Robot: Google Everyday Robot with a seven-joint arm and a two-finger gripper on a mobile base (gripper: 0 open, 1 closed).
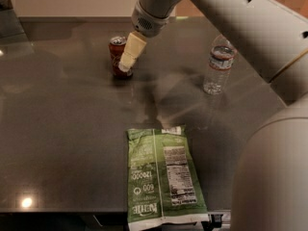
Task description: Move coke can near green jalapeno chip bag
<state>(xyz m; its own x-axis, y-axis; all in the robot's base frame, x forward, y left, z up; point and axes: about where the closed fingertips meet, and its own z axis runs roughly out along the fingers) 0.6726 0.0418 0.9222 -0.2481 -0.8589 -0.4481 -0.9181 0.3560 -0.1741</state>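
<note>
The green jalapeno chip bag point(163, 177) lies flat at the table's point(62, 143) near edge. Beyond it, rightward, stands a water bottle point(217, 70). Farther back, left of the bag, the coke can point(117, 52) stands upright. The gripper point(129, 57) overlaps its right side; I cannot tell whether it grips.

I'm watching the dark table point(62, 129) carrying the coke can point(115, 52) far left, a water bottle point(217, 69) far right, and the green jalapeno chip bag point(163, 177) lying flat near. The gripper point(126, 65) is at the can's right side.

Seemingly cream gripper point(126, 63) at red can point(116, 52)
</note>
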